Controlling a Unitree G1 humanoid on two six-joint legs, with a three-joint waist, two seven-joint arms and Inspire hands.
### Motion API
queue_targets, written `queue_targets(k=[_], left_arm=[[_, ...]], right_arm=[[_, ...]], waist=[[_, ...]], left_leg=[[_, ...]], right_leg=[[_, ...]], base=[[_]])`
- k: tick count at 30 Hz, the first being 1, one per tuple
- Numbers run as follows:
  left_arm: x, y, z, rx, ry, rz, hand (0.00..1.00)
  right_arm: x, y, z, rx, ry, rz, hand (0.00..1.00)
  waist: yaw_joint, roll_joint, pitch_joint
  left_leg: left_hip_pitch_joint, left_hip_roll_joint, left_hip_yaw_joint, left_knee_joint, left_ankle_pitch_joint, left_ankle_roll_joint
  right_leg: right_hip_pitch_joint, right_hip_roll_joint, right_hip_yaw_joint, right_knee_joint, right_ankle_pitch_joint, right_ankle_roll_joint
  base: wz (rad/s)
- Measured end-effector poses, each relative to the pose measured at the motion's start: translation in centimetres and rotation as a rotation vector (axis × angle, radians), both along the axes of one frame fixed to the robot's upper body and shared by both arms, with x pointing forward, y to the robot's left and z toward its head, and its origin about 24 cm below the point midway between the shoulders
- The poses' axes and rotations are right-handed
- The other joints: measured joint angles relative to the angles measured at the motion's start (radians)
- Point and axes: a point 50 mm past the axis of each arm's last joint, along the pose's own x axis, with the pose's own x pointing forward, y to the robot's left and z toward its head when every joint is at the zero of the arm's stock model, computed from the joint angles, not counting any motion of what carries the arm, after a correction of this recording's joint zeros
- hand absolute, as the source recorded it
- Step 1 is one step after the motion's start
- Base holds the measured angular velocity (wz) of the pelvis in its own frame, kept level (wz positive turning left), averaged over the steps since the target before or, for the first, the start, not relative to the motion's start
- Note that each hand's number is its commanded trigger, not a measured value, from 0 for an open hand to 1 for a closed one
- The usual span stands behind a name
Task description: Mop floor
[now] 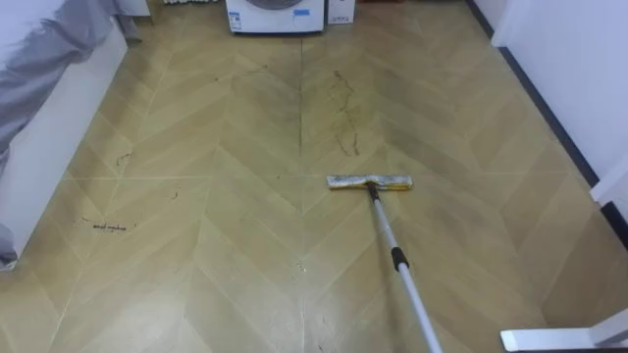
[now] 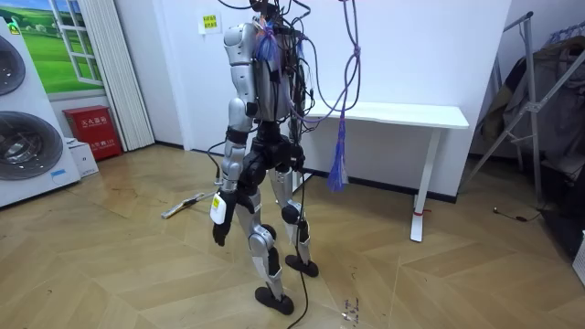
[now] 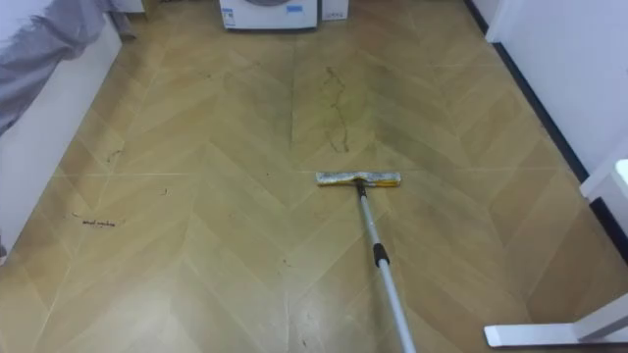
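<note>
Mop's down, the streak not yet reached

The mop head (image 1: pixel 369 182) lies flat on the wooden floor (image 1: pixel 226 284), well ahead of the left hand (image 2: pixel 219 228), which hangs at the robot's side; whether it grips anything I cannot tell; the handle (image 1: pixel 397 260) runs back, low on the robot's right; beyond the head a dark streak (image 1: pixel 344 113) looks unwiped, a scuff (image 1: pixel 109 227) too, so I judge most mopping is left; washing machine (image 1: pixel 275 15) far ahead, white desk (image 2: pixel 402 114) across the robot from that hand

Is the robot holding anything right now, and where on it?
Cannot tell: the mop rests head-down on the floor, its handle's upper end running out of view.
</note>
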Motion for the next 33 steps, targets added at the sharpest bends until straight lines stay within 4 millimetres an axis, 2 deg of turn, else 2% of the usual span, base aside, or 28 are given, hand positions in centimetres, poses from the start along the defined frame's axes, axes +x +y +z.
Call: queue_targets(k=[9,15,18,22,27,33], left_arm=[[-0.2,-0.1,0.0,-0.010,0.006,0.009,0.00],[-1.1,0.1,0.0,-0.013,0.031,0.033,0.00],[-1.2,0.2,0.0,-0.013,0.035,0.040,0.00],[-0.9,0.1,0.0,-0.023,0.033,0.037,0.00],[-0.3,0.2,0.0,-0.017,0.019,0.032,0.00],[1.2,0.4,0.1,-0.016,-0.013,0.034,0.00]], right_arm=[[0.0,0.0,0.0,0.001,0.000,-0.005,1.00],[-0.1,0.0,0.0,0.009,0.003,-0.007,1.00],[-0.1,0.0,0.0,0.011,0.003,-0.007,1.00],[0.0,0.1,0.0,0.012,0.002,-0.008,1.00],[0.2,0.0,0.0,0.013,0.002,-0.016,1.00],[1.4,0.1,0.0,0.018,-0.020,-0.049,1.00]], waist=[[0.001,0.000,-0.0024],[0.001,-0.009,-0.0081],[0.001,-0.010,-0.0081],[0.001,-0.009,-0.0063],[0.002,-0.007,-0.0092],[0.003,-0.007,-0.0082]], left_leg=[[0.000,0.000,0.001,0.000,0.000,0.000],[-0.002,0.000,0.000,0.001,0.000,0.000],[-0.002,0.000,0.000,0.002,0.000,0.000],[-0.017,-0.001,0.004,0.011,0.000,0.000],[-0.065,-0.001,0.007,0.022,0.000,0.000],[-0.139,-0.001,0.006,0.043,0.001,0.002]], right_leg=[[-0.001,0.000,0.000,0.000,0.000,0.000],[0.000,-0.002,-0.007,0.001,-0.001,-0.001],[0.000,-0.002,-0.007,0.001,-0.001,-0.001],[-0.008,-0.003,-0.012,0.001,-0.002,0.000],[-0.050,-0.005,-0.023,0.013,-0.002,0.000],[-0.119,-0.007,-0.028,0.039,-0.002,-0.001]], base=[[0.00],[0.00],[0.00],[0.03],[0.09],[0.01]])
